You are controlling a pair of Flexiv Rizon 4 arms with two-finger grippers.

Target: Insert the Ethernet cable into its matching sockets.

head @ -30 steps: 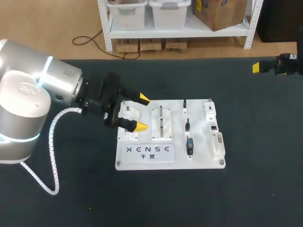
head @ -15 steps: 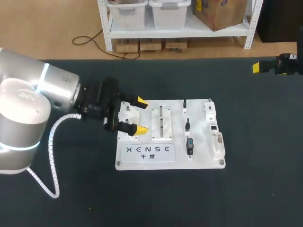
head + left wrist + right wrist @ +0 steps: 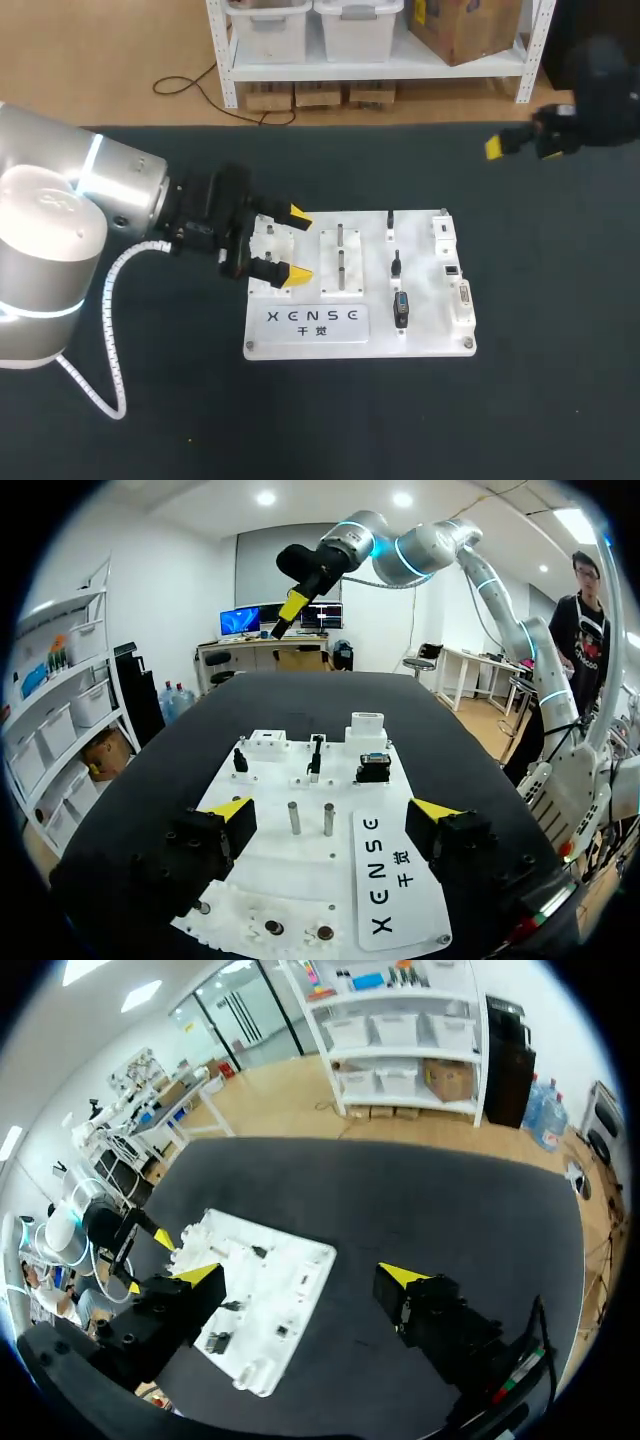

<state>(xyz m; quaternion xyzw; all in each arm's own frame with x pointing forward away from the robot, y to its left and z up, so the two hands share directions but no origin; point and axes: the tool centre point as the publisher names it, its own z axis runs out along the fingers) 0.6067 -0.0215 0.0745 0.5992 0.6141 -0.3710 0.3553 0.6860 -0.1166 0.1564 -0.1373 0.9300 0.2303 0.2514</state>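
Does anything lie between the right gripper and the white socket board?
Nothing visible does: only bare dark table separates the right gripper from the white board. The left gripper hovers over the board's opposite end.

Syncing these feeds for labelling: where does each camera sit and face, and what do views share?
Head view: fixed above and behind, looking down on the table and board; left end effector over board's left end, right end effector far right.
Left wrist view: on left wrist, looking along its open fingers across the board; right arm raised beyond.
Right wrist view: on right wrist, high, looking down at the board; left arm beside it.
Shared: the board.
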